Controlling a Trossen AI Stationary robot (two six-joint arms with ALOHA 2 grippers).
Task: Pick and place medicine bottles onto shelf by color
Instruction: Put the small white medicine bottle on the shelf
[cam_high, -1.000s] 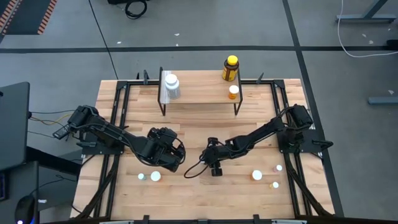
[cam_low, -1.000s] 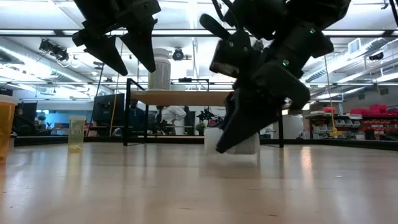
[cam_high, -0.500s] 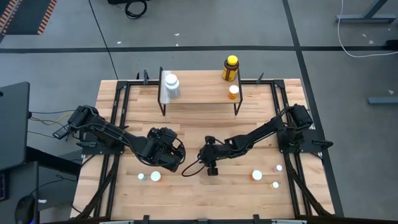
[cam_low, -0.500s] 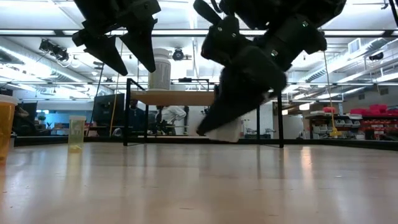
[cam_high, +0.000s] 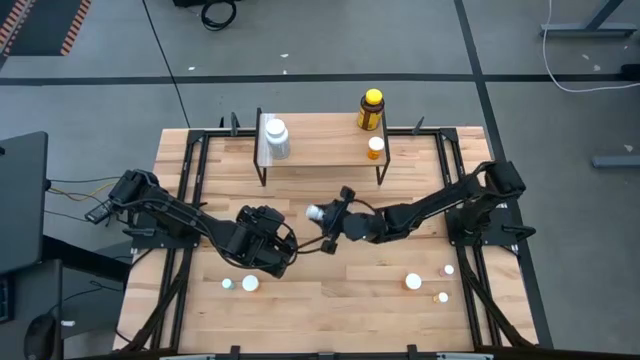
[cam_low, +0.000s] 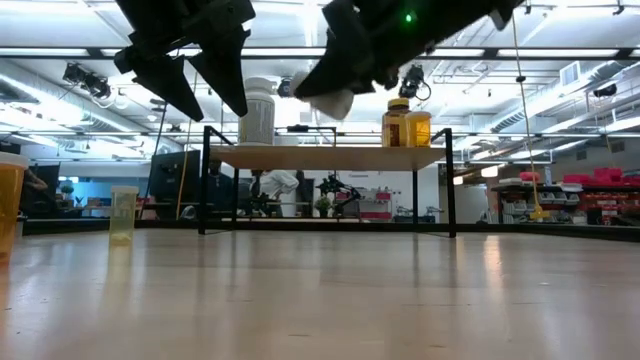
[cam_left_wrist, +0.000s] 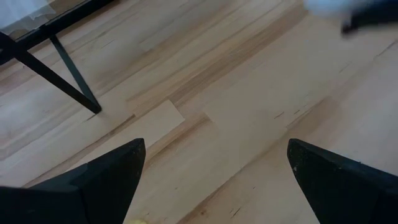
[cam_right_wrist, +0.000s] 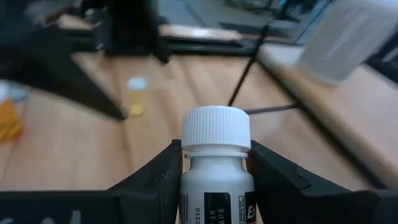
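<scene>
Wood table (cam_high: 320, 310) | shelf (cam_high: 320, 150): three bottles | right gripper (cam_high: 322, 214) jaws clamp white bottle (cam_right_wrist: 216, 168) | left gripper (cam_high: 268, 258) jaws wide

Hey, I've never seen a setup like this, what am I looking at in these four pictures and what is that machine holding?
These are four cameras on one moment. The machine is a robot with two dark arms bolted to a wooden table. One picture looks straight down from above, one looks level across the tabletop, and one sits on each arm's wrist.

The right gripper is shut on a small white bottle with a white cap, lifted above the table near the shelf. The shelf is a small wooden plank on thin black legs. On it stand a larger white bottle at one end, and a dark amber bottle with a yellow cap and a small orange bottle at the other.

The left gripper hangs open and empty above the table. A few more small bottles stand on the table nearer the front edge.
</scene>
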